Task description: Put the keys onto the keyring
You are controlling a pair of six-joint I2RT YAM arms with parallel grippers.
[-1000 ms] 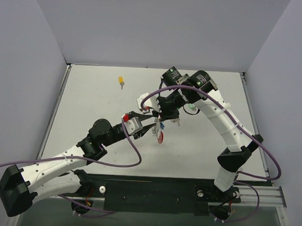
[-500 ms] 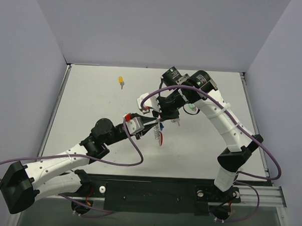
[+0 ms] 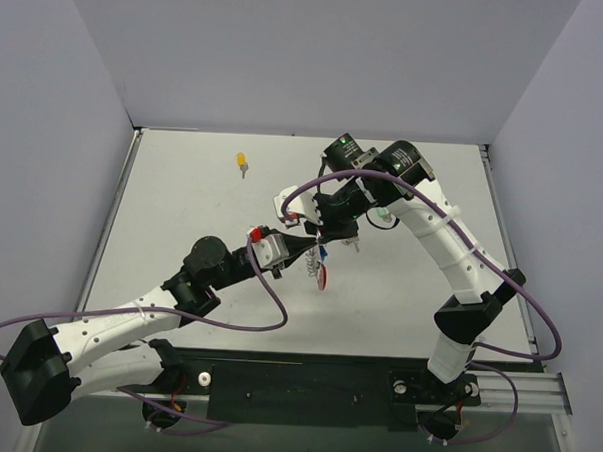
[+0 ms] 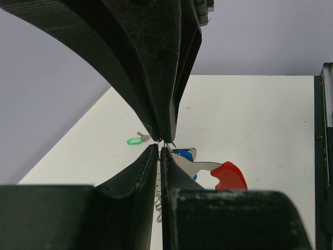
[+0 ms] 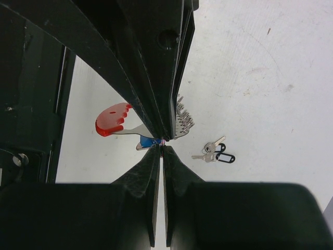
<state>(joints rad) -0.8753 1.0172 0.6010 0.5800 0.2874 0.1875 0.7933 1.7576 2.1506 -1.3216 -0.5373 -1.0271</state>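
right hand [image 5: 162, 143] shut on keyring [image 5: 113, 119]; left hand [image 4: 158, 147] narrow, grip unclear; green key [image 4: 135, 140], black key [image 5: 225, 157], yellow key [image 3: 241, 161] loose on desk [image 3: 182, 211]

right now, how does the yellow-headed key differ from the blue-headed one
The yellow-headed silver key lies alone, apart from everything else; the blue-headed silver key sits where the left hand and right hand meet. The yellow key shows whole; the blue key is partly hidden, beside the red arc of the silver keyring. Both are tiny, with coloured heads.
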